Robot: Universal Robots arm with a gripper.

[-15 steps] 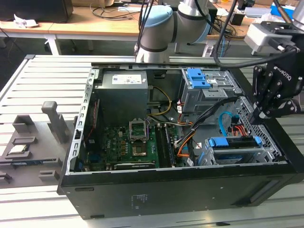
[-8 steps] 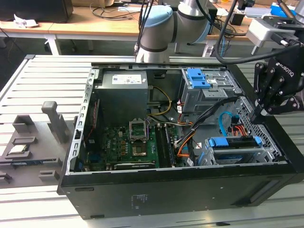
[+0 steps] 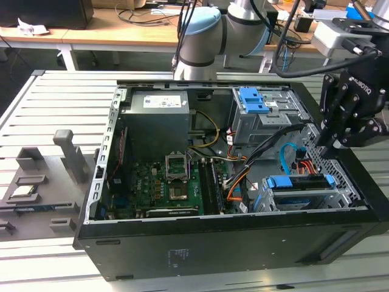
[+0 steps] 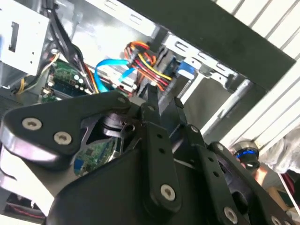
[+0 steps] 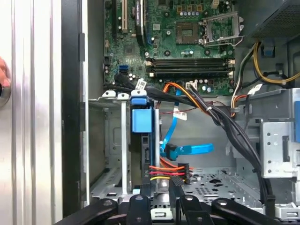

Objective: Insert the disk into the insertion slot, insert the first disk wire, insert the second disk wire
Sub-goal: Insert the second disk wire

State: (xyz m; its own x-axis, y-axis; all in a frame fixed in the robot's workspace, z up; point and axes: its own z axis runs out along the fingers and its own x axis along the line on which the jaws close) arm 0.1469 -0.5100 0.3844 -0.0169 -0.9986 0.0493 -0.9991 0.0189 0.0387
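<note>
The disk (image 3: 298, 181) in its blue carrier sits inside the insertion slot (image 3: 313, 199), the low grey cage at the case's front on the exterior view's right. In the first wrist view the disk (image 5: 141, 121) stands edge-on in the slot (image 5: 112, 140). Behind the slot lie a loose blue flat wire (image 5: 187, 150) and a red, yellow and orange wire bundle ending in a black plug (image 5: 183, 172). My gripper (image 3: 325, 145) hovers over these wires. Its fingers stand a little apart, and the gripper (image 5: 160, 187) holds nothing. In the second wrist view the gripper (image 4: 163, 101) points at the coloured wires (image 4: 145, 61).
A taller grey cage with a blue latch (image 3: 255, 102) stands behind the slot. Thick black cables (image 3: 273, 143) cross from it toward the motherboard (image 3: 164, 182). The power supply (image 3: 157, 118) fills the far corner. Grey fixtures (image 3: 67, 155) stand on the slatted table at the exterior view's left.
</note>
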